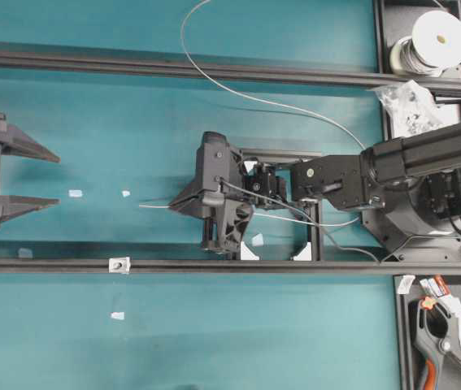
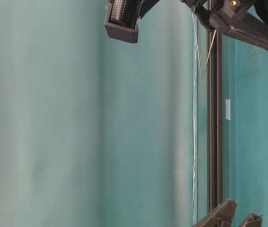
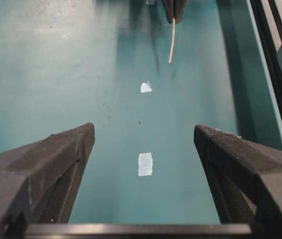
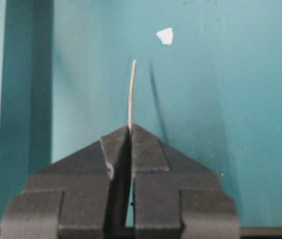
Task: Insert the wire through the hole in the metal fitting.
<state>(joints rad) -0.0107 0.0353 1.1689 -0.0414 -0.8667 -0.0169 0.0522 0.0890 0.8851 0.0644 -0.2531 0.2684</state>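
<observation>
right gripper (image 4: 130, 130) clamped on the wire (image 4: 131, 94), short free end poking out past the tips over the teal table (image 1: 214, 341), left gripper (image 1: 51, 179) wide open and empty, metal fitting (image 1: 119, 264) on the black rail (image 1: 254, 266), well apart from the wire tip

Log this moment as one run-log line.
right gripper: shut on wire, tip sticks out | left gripper: open, empty | fitting: on rail, not yet threaded
</observation>
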